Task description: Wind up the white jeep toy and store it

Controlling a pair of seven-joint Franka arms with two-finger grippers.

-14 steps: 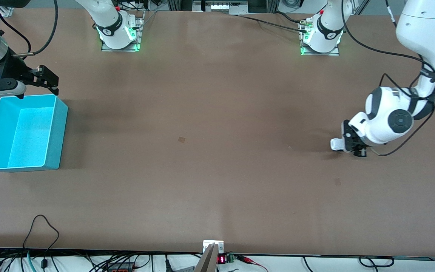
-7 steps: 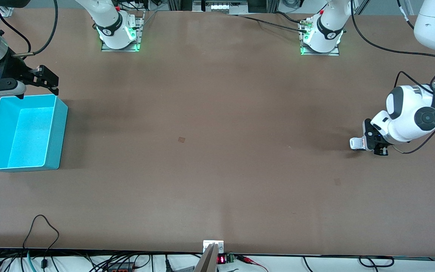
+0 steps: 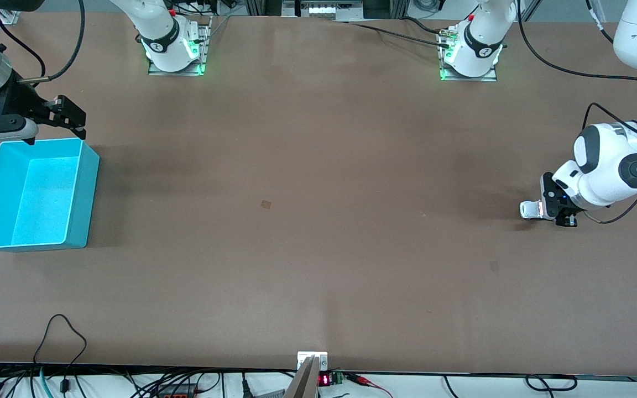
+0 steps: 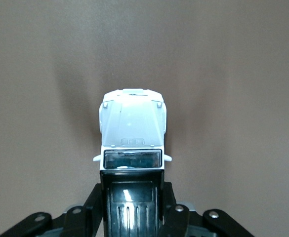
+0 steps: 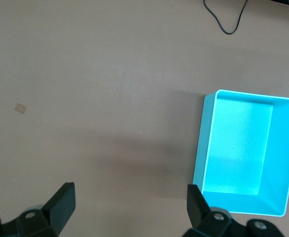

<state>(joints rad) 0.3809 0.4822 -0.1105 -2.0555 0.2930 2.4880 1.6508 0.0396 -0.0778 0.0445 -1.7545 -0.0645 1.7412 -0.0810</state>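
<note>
The left pincer (image 3: 546, 210) is low over the bench (image 3: 318, 232) near the edge at the left arm's end, about midway between the robots' edge and the camera's edge. It is pinching the white jeep toy (image 3: 530, 209) by its rear half. In the left wrist view the black fingers (image 4: 170, 202) press against both sides of the toy's (image 4: 132, 143) black roof section, while the white hood sticks out ahead of them. The toy sits level, at or just above the bench surface; whether its wheels touch cannot be told.

Compared with a second ago, the left arm has carried the toy along the bench toward the edge at its own end. Half a second ago it was already most of the way there, and since then it has shifted only a little more the same way. The grip on the toy has not changed.

The right pincer (image 3: 69, 117) hangs spread wide over the bench just beside the turquoise bin's (image 3: 83, 188) rim, at the side toward the robots' edge. The bin stands near the edge at the right arm's end. The right wrist view shows the two fingers (image 5: 61, 201) far apart with the bin (image 5: 203, 148) below. That arm waits, and neither it nor the bin has moved across the three moments.
</note>
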